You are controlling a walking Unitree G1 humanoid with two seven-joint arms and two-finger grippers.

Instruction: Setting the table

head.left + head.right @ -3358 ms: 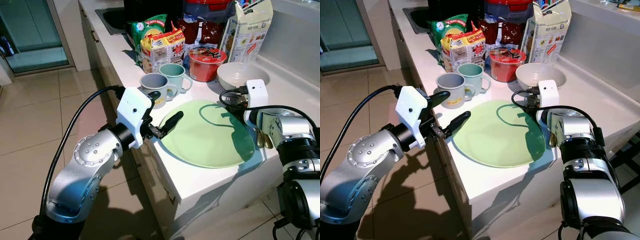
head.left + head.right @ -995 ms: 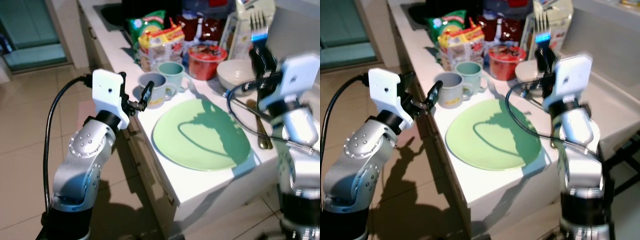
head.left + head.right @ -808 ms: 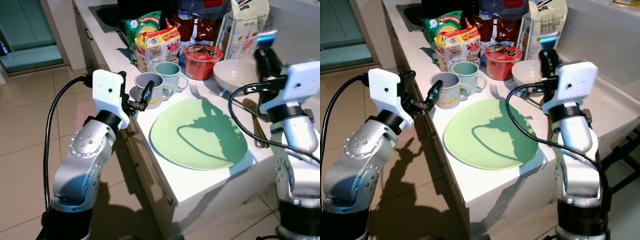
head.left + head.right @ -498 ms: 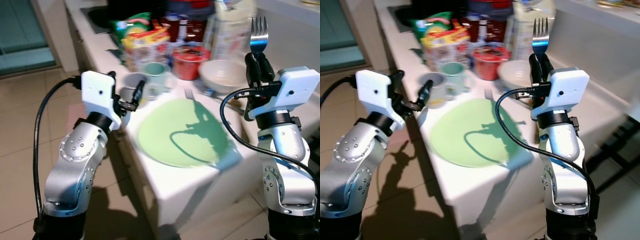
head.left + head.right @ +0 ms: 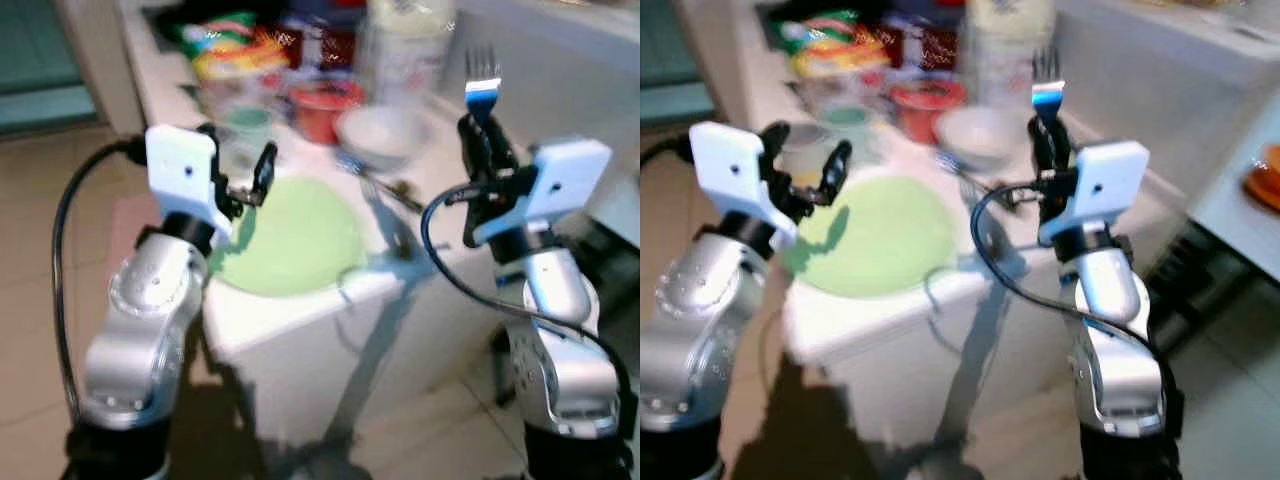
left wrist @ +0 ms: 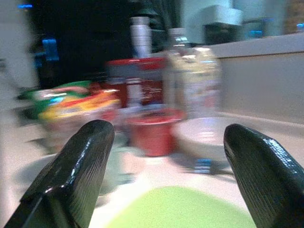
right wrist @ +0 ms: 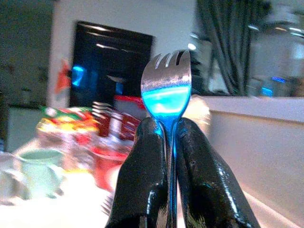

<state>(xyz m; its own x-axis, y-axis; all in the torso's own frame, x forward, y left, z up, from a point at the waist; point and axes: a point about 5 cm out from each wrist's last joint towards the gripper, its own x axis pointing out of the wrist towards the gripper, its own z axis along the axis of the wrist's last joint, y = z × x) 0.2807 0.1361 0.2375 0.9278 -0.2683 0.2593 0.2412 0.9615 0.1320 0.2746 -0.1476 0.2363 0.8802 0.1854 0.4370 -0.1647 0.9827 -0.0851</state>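
Place setting judged partly complete. The green plate [image 5: 290, 235] lies on the surface [image 5: 300, 305] at its near edge. The right gripper [image 5: 478, 135] is raised above the surface's right side, its fingers clamped on the upright fork [image 5: 482, 78]. The left gripper [image 5: 255, 175] hovers by the plate, fingers apart, holding nothing. The fork is not yet laid; the cups [image 5: 845, 125] and bowl [image 5: 378, 130] remain behind the plate.
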